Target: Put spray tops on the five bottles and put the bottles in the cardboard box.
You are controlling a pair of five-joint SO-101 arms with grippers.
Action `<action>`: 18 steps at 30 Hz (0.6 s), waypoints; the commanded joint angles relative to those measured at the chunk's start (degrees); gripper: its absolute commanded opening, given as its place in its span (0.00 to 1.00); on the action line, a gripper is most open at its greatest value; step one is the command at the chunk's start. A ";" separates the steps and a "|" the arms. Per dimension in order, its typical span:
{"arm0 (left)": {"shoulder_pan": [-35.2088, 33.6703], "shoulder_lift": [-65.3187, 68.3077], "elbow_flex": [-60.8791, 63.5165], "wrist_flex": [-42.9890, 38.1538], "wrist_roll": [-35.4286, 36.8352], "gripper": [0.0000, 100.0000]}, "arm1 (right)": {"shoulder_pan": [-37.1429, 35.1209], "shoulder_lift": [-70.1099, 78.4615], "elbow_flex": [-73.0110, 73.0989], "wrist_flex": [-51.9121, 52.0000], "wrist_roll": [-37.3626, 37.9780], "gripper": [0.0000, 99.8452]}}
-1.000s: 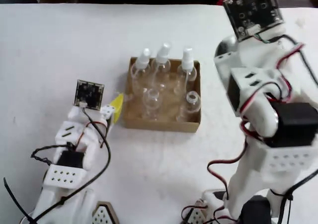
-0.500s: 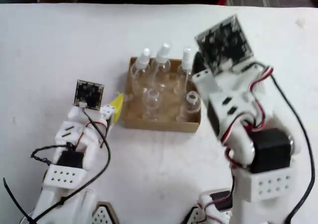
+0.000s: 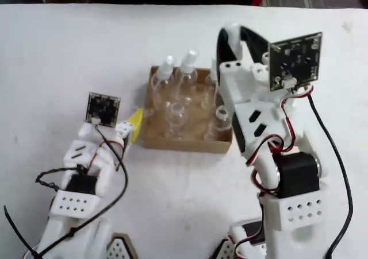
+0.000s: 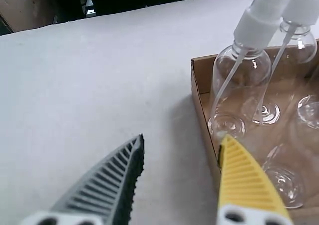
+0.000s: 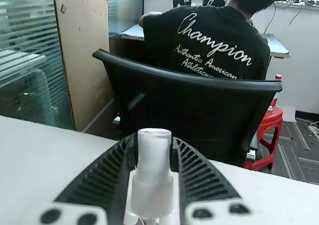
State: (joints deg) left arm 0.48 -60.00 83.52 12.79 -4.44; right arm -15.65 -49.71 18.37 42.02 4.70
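Observation:
The cardboard box sits mid-table with clear bottles in it. Three back-row bottles carry white spray tops, two of them also seen from the left wrist as bottles. Two front-row bottles are topless. My right gripper hangs over the box's back right corner, shut on a white spray top; whatever is under that top is hidden by the arm. My left gripper rests open on the table, its yellow finger against the box's left wall.
The white tabletop stretches open to the left and behind the box. The right arm's body covers the box's right side and the table beside it. Beyond the table's far edge a person sits in a black chair.
The right arm swung in from the far right to above the box's right side, and its gripper now sits at the back right corner. The left arm has stayed still.

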 commanded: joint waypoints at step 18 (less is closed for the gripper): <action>0.13 -1.45 -0.53 -1.49 -0.70 0.23 | -12.97 -0.92 28.31 -45.76 -0.79 0.01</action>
State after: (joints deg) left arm 0.48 -60.00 83.52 12.79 -4.44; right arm -27.43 -50.07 46.59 1.23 4.53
